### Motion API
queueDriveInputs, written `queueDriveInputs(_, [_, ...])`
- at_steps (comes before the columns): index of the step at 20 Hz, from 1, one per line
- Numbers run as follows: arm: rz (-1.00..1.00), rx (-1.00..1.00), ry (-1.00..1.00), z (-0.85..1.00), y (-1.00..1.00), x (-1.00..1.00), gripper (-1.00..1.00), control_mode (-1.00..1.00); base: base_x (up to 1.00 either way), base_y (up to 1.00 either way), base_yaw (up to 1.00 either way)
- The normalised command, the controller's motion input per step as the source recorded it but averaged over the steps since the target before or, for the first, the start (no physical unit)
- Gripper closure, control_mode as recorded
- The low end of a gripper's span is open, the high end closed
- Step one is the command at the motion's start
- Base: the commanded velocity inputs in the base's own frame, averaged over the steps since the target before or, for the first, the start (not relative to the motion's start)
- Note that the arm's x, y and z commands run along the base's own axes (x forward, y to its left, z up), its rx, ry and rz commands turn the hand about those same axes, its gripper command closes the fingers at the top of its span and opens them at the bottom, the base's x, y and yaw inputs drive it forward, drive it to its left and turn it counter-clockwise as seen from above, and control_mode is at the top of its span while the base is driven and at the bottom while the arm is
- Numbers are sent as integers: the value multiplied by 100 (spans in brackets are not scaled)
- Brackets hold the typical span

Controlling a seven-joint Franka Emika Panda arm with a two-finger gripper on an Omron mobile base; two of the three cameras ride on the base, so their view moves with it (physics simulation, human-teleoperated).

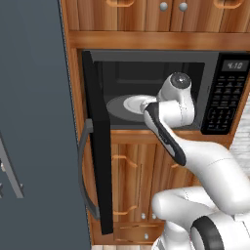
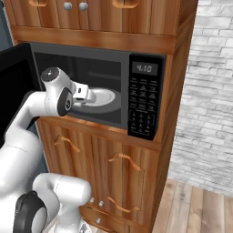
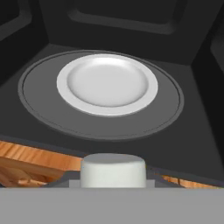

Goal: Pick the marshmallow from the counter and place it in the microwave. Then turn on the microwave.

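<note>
wooden cabinets (image 2: 113,168), white brick wall (image 2: 207,91), plank floor (image 2: 195,214)

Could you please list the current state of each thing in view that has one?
Microwave: door swung open, display lit.
White plate: empty, on the turntable.
Marshmallow: held at the microwave's opening, not yet on the plate.
Gripper: shut on the marshmallow.
Lower cabinet doors: closed.

Glossy white rounded arm (image 1: 210,166) segments with dark joint bands.
</note>
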Motion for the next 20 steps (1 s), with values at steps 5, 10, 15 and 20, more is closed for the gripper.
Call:
queueDriveInputs(5, [-1, 0, 1, -4, 1, 28, 100, -100, 0, 0, 0])
queueDriveInputs(10, [-1, 0, 2, -3, 2, 25, 100, -100, 0, 0, 0])
queueDriveInputs(15, [0, 0, 2, -6, 3, 25, 100, -100, 0, 0, 0])
queueDriveInputs(20, [-1, 0, 2, -5, 1, 23, 100, -100, 0, 0, 0])
